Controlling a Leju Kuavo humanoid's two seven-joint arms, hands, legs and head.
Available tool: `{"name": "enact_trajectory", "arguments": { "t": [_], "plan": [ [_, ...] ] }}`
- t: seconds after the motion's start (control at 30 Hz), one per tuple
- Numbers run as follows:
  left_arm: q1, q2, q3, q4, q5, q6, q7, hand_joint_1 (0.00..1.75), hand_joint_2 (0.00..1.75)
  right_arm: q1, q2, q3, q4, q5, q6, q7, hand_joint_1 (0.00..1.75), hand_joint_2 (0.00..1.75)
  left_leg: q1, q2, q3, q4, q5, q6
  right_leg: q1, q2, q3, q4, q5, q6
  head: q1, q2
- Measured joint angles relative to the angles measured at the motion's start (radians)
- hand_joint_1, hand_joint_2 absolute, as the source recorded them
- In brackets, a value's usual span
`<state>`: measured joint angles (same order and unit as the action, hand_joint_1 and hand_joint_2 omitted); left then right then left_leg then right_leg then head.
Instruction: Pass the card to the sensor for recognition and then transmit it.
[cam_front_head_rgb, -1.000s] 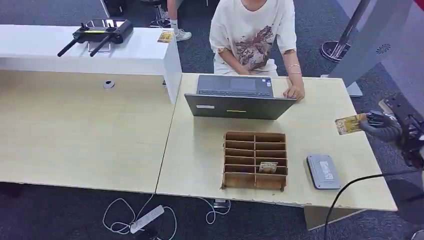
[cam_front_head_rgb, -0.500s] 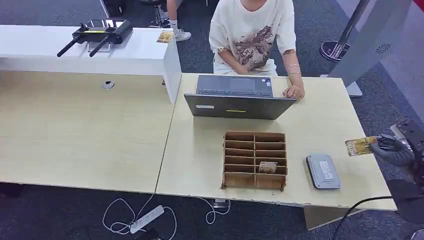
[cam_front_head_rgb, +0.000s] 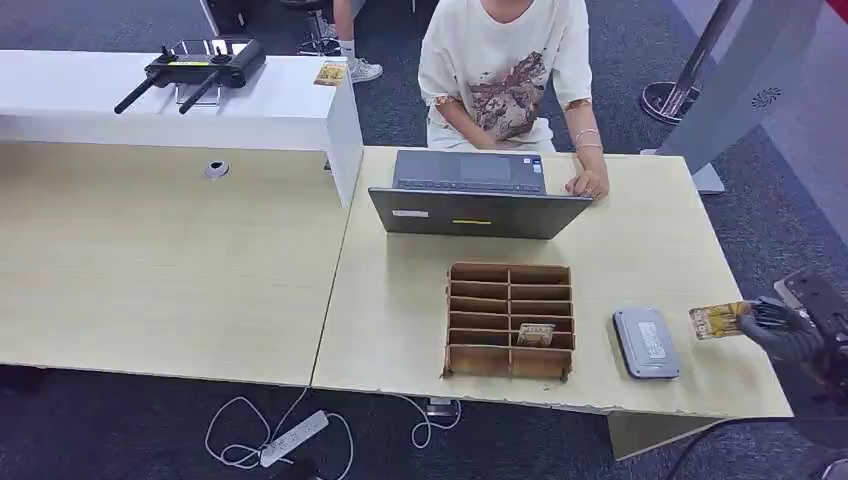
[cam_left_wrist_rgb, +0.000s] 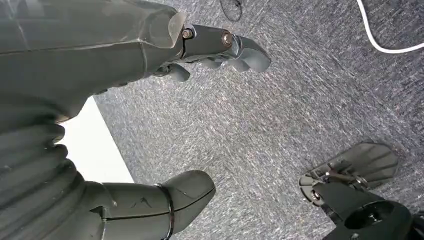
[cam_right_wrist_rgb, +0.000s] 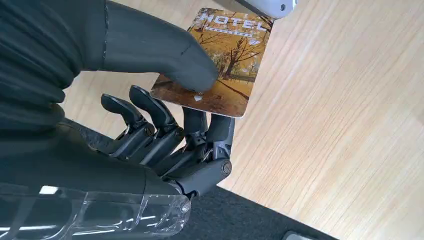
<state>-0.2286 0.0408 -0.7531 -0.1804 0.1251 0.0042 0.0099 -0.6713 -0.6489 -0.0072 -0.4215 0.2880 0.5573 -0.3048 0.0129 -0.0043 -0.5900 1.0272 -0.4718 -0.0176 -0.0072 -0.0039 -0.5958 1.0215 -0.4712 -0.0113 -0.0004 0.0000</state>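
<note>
At the right edge of the head view the right hand (cam_front_head_rgb: 778, 325) pinches the card (cam_front_head_rgb: 717, 321) just beside the grey sensor (cam_front_head_rgb: 646, 343), so recognition and the handover both seem left to do.

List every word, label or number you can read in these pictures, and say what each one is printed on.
"HOTEL": on the card pinched by the right hand; the smaller line under it is too blurred to read.
Label on the grey sensor: too small to read.
Sticker on the laptop: too small to read.
Card in the wooden organizer: unreadable.
</note>
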Motion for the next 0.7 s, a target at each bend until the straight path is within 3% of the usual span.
{"name": "enact_trajectory", "arguments": {
  "t": [0.7],
  "plan": [
    [0.002,-0.003,0.047,-0.005,-0.055,-0.014,0.000,0.00,1.75,0.018,0.037,0.045,-0.055,-0.059,0.082,-0.045,1.75,1.75,0.000,0.000,0.000,0.000,0.000,0.000,0.000,0.000,0.000,0.000,0.000,0.000,0.000,0.000]
  ]
}}
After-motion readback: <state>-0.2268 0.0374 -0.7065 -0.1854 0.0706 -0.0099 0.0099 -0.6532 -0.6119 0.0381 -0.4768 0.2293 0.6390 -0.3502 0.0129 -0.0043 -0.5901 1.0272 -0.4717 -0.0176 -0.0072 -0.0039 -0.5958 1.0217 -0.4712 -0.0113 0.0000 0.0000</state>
